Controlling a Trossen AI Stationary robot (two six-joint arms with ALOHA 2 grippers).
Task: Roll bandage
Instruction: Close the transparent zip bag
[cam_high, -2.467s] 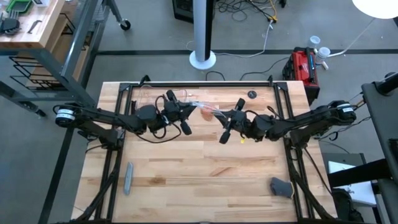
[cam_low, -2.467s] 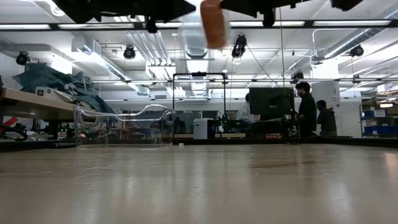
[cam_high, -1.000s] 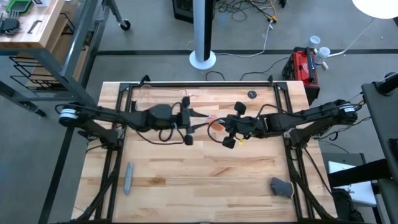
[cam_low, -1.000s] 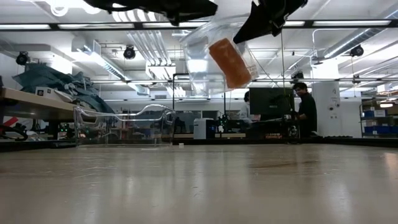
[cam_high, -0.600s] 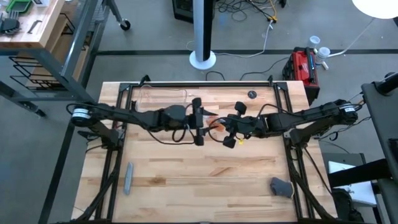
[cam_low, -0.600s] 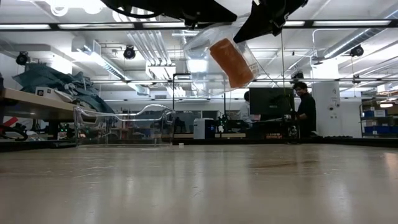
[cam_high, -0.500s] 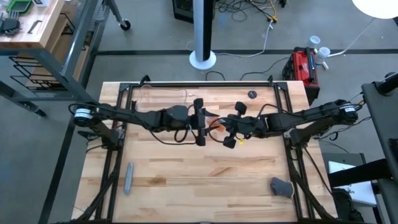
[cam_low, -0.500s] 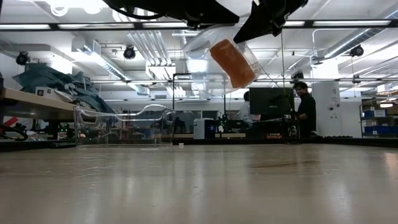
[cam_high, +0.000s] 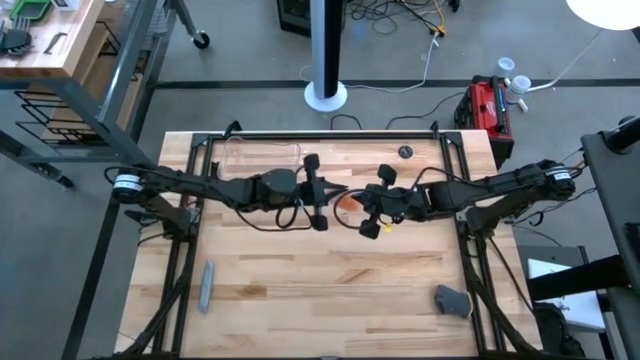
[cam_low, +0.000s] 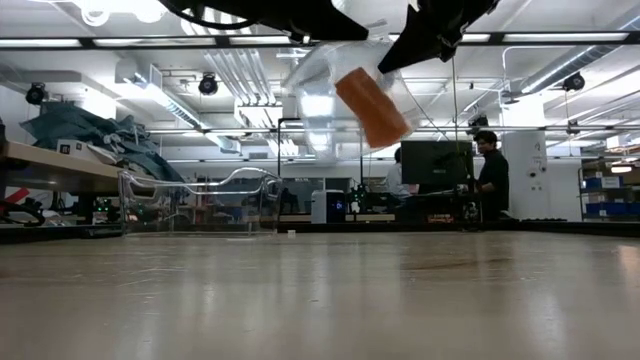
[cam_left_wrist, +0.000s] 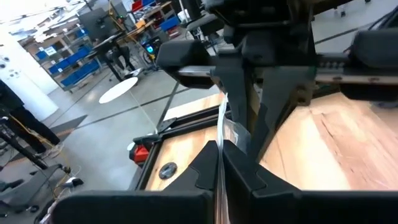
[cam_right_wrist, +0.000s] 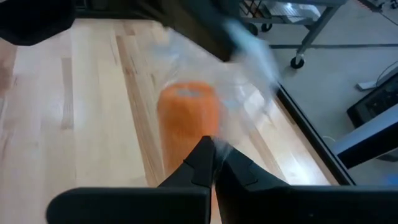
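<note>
The orange bandage (cam_low: 371, 107) is a stubby roll inside a clear plastic wrap (cam_low: 325, 75), held well above the table between both arms. In the high view the roll (cam_high: 347, 202) shows between my left gripper (cam_high: 318, 196) and my right gripper (cam_high: 372, 207), over the table's middle. Both grippers are shut on the wrap. The right wrist view shows the roll (cam_right_wrist: 188, 115) tilted, just beyond the shut fingers. My left gripper pinches a thin edge of the clear wrap (cam_left_wrist: 222, 127) between its two fingers, coming level from the table's left. The wrap is lifted clear of the table. My right gripper pinches the wrap's edge (cam_right_wrist: 225, 149) close beside the orange roll, coming from the table's right. The wrap sags below the fingers with the roll tilted inside it.
A grey bar (cam_high: 206, 285) lies near the front left, a dark grey lump (cam_high: 452, 300) at the front right. A small black disc (cam_high: 405, 152) and a clear plastic piece (cam_high: 262, 152) lie at the far edge. People stand in the room behind.
My left gripper has gone toward the table's right edge, close up to my right gripper, keeping shut on the wrap. The wrap has bunched up between the two grippers. The roll stays lifted and tilted inside it.
</note>
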